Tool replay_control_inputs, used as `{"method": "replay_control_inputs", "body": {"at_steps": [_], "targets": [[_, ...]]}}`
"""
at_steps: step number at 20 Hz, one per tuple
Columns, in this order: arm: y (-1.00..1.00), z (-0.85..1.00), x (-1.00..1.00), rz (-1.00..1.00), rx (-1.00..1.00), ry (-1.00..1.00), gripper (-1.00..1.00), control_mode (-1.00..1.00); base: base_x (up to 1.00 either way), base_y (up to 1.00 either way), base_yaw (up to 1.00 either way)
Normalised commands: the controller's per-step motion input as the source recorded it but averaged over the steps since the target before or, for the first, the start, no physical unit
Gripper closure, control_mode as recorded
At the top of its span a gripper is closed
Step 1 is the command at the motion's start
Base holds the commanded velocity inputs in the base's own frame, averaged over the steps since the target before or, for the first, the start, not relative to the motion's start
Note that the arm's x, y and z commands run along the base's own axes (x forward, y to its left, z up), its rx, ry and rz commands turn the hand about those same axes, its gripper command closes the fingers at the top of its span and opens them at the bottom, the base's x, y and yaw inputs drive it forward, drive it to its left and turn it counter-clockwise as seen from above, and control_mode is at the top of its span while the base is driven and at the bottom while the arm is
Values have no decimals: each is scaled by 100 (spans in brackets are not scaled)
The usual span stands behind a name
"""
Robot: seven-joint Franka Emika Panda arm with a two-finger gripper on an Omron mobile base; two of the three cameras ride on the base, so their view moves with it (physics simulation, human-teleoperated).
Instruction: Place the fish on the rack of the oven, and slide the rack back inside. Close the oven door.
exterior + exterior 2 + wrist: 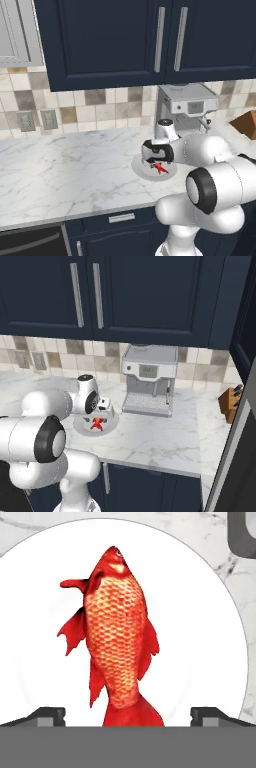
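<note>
The fish (117, 642) is slim, red-orange and scaly. It lies on a round white plate (200, 637) with its head pointing away from the hand. My gripper (128, 714) is open just above it, one dark tip on each side of the tail, touching nothing. From the base, the fish (161, 167) and plate (140, 171) sit on the marble counter around the middle of its depth, right under the gripper (156, 162). The other side gives the same fish (97, 424), plate (113, 426) and gripper (100, 417). The rack, the oven and the oven door are out of view.
A steel coffee machine (187, 107) (148, 381) stands just behind the plate by the tiled wall. A wooden knife block (230, 401) sits at the far right. Navy wall cabinets (125, 40) hang overhead. A black panel with a grey bar (30, 242) sits under the counter at lower left.
</note>
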Motion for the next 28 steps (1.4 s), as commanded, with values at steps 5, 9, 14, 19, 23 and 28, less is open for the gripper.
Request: {"method": "replay_control_inputs", "body": {"at_steps": [5,9,14,19,23,28], "targets": [[0,-34,47,0,0,-3,-100,-100,0,0,0],[1,-49,39,0,0,-6,100,-100,0,0,0],[6,-7,5,-2,0,-2,100,-100,0,0,0],[-15,59,-40,5,3,-8,100,-100,0,0,0],[-33,100,-56,8,7,-22,100,-100,0,0,0],[-19,95,-59,9,6,-7,100,-100,0,0,0]]}}
